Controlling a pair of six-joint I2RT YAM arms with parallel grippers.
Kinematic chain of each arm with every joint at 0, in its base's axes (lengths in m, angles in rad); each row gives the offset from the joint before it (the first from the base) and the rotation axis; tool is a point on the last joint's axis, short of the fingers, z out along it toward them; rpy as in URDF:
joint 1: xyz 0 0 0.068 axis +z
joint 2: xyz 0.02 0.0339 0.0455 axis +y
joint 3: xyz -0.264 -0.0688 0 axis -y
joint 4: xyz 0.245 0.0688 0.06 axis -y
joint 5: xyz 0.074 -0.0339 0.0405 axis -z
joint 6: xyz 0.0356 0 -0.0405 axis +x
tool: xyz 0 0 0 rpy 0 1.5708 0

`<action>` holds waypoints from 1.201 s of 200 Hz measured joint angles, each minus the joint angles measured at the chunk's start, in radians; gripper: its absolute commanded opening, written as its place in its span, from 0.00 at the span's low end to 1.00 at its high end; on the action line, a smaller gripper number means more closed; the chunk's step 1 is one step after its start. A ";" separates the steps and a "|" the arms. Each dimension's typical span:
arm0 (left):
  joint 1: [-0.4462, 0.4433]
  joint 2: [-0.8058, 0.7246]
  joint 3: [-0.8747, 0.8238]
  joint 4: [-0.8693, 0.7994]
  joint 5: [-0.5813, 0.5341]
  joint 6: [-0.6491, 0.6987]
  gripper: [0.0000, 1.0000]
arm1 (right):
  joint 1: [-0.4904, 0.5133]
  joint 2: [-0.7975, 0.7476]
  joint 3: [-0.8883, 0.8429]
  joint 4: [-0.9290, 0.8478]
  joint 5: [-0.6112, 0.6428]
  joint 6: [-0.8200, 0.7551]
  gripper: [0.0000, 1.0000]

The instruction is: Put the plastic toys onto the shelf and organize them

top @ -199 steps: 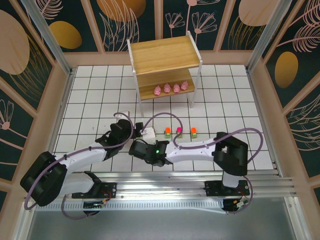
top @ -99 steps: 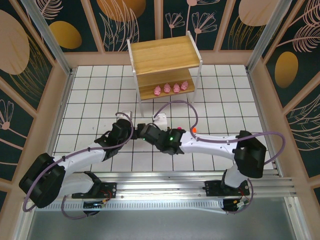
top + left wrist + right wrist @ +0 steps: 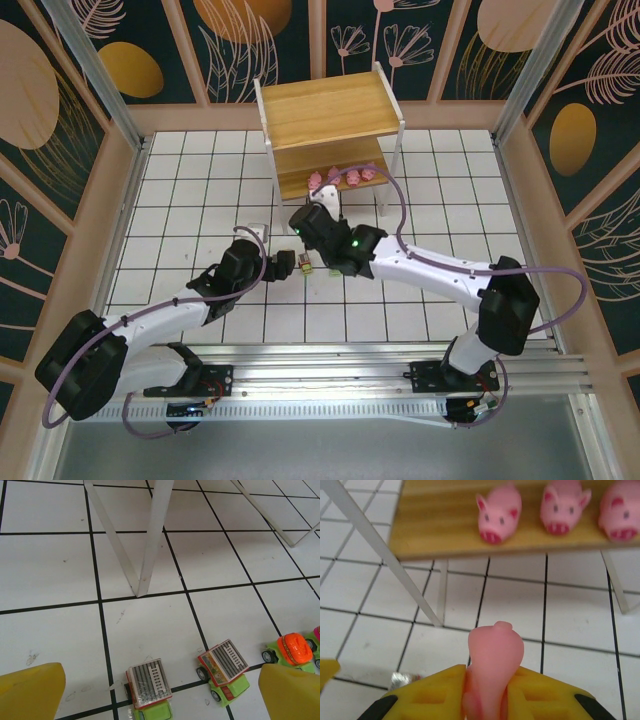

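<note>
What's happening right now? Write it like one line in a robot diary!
right tool: shut on pink pig, near shelf | left tool: open, over toy trucks | lower board: other pigs in a row

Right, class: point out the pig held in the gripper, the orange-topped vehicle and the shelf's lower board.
held pig [image 3: 495, 652]: right wrist view, middle of its pink body.
orange-topped vehicle [image 3: 295, 648]: left wrist view, its orange top.
lower board [image 3: 435, 525]: right wrist view, bare wood near its left end.

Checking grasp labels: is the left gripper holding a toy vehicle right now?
No: the left gripper is wide open, and two grey-topped vehicles stand free on the white tiles between its yellow fingers.
</note>
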 measured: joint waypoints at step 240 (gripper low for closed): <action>0.000 0.063 -0.003 0.030 -0.015 0.000 0.99 | -0.136 0.285 0.268 0.157 -0.129 -0.206 0.24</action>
